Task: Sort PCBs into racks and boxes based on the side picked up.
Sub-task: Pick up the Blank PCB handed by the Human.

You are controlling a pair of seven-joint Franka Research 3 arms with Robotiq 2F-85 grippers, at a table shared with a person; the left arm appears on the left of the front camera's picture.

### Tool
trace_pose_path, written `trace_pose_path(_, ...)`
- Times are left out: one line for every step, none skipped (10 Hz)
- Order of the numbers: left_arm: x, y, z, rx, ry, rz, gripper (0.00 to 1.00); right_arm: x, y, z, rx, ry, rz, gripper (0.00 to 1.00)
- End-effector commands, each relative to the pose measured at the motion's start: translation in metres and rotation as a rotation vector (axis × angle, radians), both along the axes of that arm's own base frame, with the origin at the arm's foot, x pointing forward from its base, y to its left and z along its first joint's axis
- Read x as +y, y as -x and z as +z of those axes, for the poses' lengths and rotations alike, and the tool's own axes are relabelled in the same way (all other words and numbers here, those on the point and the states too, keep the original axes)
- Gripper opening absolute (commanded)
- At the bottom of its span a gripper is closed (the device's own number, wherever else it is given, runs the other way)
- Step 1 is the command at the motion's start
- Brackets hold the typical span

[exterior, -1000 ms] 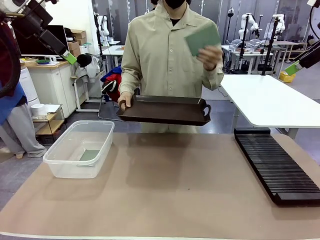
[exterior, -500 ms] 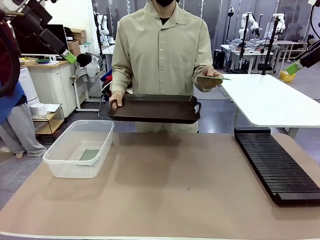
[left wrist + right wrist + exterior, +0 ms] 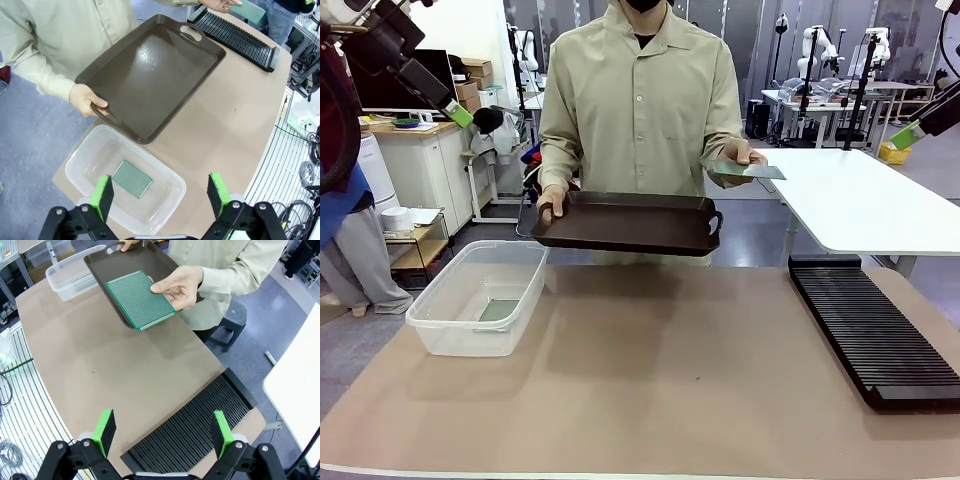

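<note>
Item: held PCB (image 3: 137, 297), green, perforated face toward the right wrist camera, held flat and pinched at one edge by the person's hand (image 3: 180, 287).
Position: ahead of the right gripper (image 3: 163, 422) and well apart from it, off toward its left-finger side. It overlaps the tray (image 3: 107, 262) in that view, though the front view puts it beside the tray's handle end and higher.
Long axis: slanted across the right wrist view, skew to the line between the two green pads. A wrist turn looks needed before any pinch on a free edge.
Right gripper: jaws spread wide, empty; rack (image 3: 200, 420) beneath it, between its fingers in that view.
Nearer arm: right, by judgement. The left gripper (image 3: 160, 187) is well apart from this board, with the tray between.

Item: second PCB (image 3: 131, 178), flat on the floor of the box (image 3: 75, 155), beneath the left gripper and between its fingers, long axis slanted.
Left gripper: jaws wide, empty.

Hidden or unclear: underside of the held board; the strip under the person's thumb; any marks telling one face from the other, too fine to read. The second board is dim through the box wall in the front view.
</note>
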State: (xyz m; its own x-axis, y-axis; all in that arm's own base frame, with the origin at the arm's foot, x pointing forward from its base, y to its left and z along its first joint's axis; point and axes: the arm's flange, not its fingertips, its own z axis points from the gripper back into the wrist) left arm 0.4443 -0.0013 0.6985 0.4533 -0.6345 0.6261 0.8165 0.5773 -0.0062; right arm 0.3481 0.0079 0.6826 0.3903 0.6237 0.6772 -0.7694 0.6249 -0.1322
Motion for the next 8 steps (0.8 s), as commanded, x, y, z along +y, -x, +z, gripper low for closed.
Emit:
trace_pose_path(-0.0011,0.0014,0.0,0.004,-0.001,-0.005,1.0,-0.0004,0.0002,-0.0005,0.002,0.0,0.001,1.0)
trace_pose_path(-0.0011,0.0014,0.0,0.004,-0.001,-0.005,1.0,-0.0004,0.0002,-0.0005,0.002,0.0,0.001,1.0)
trace_pose_path(-0.0011,0.0014,0.0,0.004,-0.001,-0.005,1.0,-0.0004,0.0002,-0.0005,0.002,0.0,0.001,1.0)
trace_pose_path(-0.0011,0.0014,0.0,0.004,-0.001,-0.005,1.0,-0.0004,0.0002,-0.0005,0.002,0.0,0.001,1.0)
trace_pose_path(-0.0011,0.0014,0.0,0.004,-0.001,-0.005,1.0,-0.0004,0.0002,-0.0005,0.002,0.0,0.001,1.0)
trace_pose_path(-0.0011,0.0014,0.0,0.004,-0.001,-0.005,1.0,-0.0004,0.0002,-0.0005,0.002,0.0,0.001,1.0)
trace_pose_path(-0.0011,0.0014,0.0,0.004,-0.001,-0.005,1.0,-0.0004,0.0002,-0.0005,0.002,0.0,0.001,1.0)
trace_pose_path(-0.0011,0.0014,0.0,0.004,-0.001,-0.005,1.0,-0.0004,0.0002,-0.0005,0.002,0.0,0.001,1.0)
